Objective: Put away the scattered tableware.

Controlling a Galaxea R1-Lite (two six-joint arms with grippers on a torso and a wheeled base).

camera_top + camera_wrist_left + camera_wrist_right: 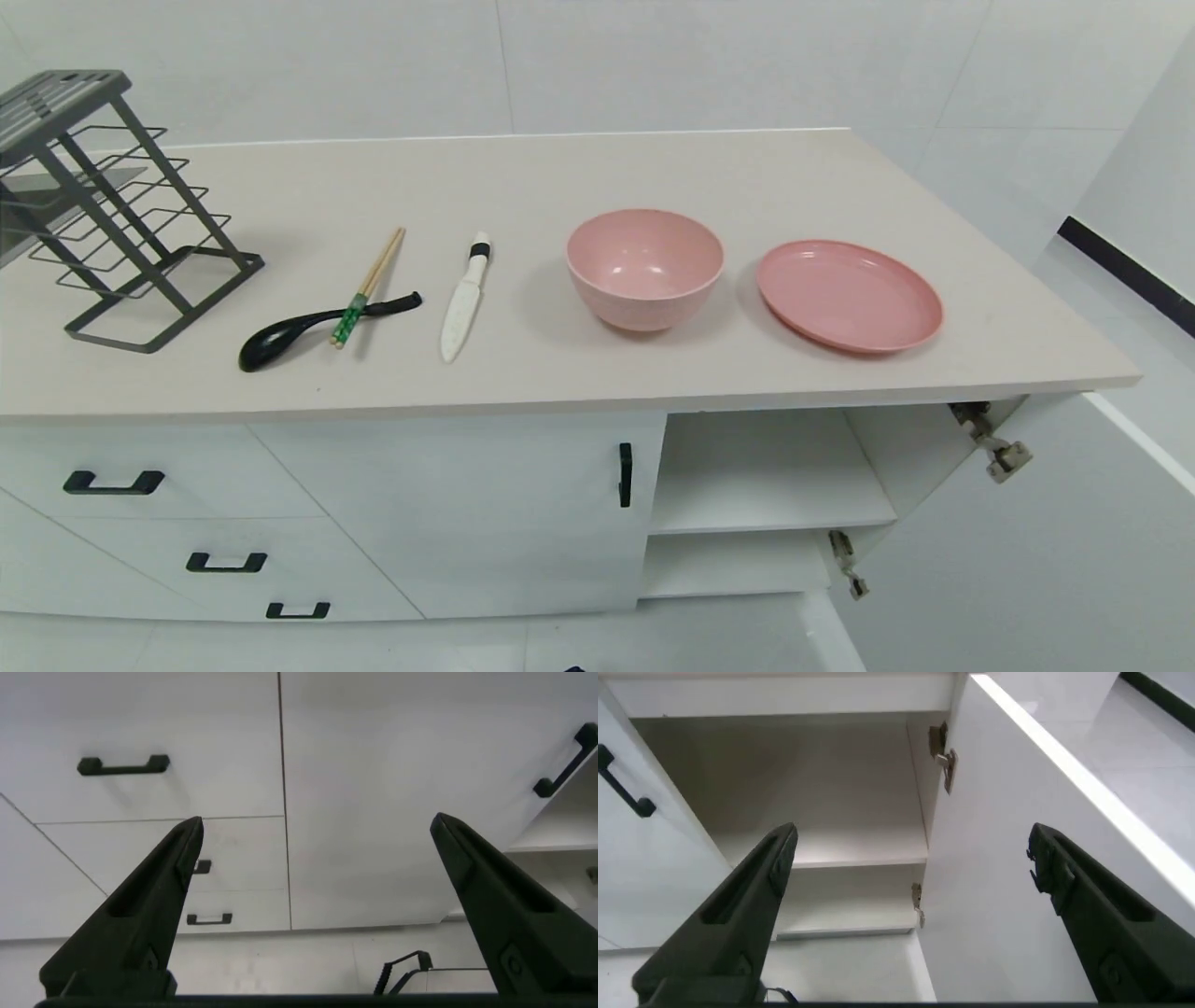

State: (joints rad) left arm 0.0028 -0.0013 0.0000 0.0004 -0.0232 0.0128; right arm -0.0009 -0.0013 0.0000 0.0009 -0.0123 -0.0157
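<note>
Left gripper [317, 819]: held in front of the white cabinet [448, 513], above the level of the countertop [560, 168]. Its fingers [149, 905] are spread wide apart and nothing is held between them. It is pointed at the drawer fronts [140, 784], where a black handle [123, 764] is seen, and at the closed door [402, 793] beside them.

Right gripper [913, 830]: also held above the countertop's level, and pointed into the open compartment [785, 784] at the cabinet's right end. Its fingers [738, 915] are likewise set wide apart and empty. A shelf [831, 849] is seen inside, and the open door [1018, 859] hangs on two metal hinges [943, 754].

Tableware: all of it is laid out in a row on the countertop, well apart from both grippers. From the robot's left to its right are noted a black spoon [280, 338], a pair of wooden chopsticks [369, 285] with a green patterned band near one end, a white knife [464, 303] with a black band on its handle, a pink bowl [644, 266] standing upright, and a pink plate [850, 294] just beside the bowl. The chopsticks are laid across the spoon's handle and touch it. The knife lies apart from both neighbours.

A dark wire rack [112, 205] stands at the countertop's left end
</note>
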